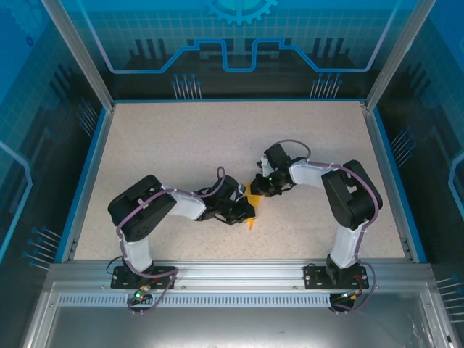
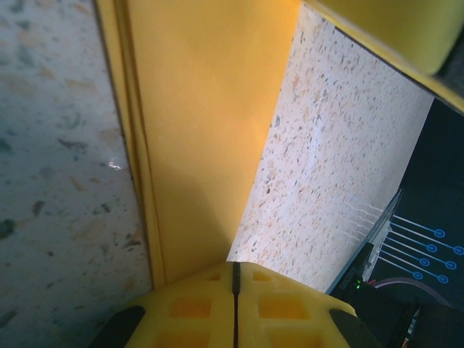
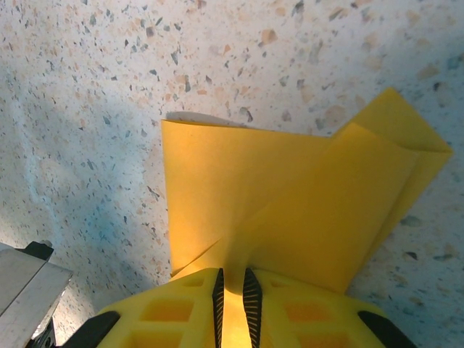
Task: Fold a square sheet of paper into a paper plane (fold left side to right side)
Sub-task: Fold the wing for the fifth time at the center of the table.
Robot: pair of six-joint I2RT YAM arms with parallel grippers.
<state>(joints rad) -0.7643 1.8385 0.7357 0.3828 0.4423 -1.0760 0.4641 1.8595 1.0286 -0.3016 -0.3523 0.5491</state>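
Halfway: orange-yellow paper plane (image 3: 290,203); layered, sharply creased

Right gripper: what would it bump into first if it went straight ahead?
The folded orange-yellow paper sheet lies right ahead; past it, probably the speckled tabletop, though depth is unclear.

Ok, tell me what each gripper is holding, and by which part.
Only one holds the folded paper: the left gripper pinches its narrow tapering end, the right gripper is still slightly open at the paper and holds nothing yet.
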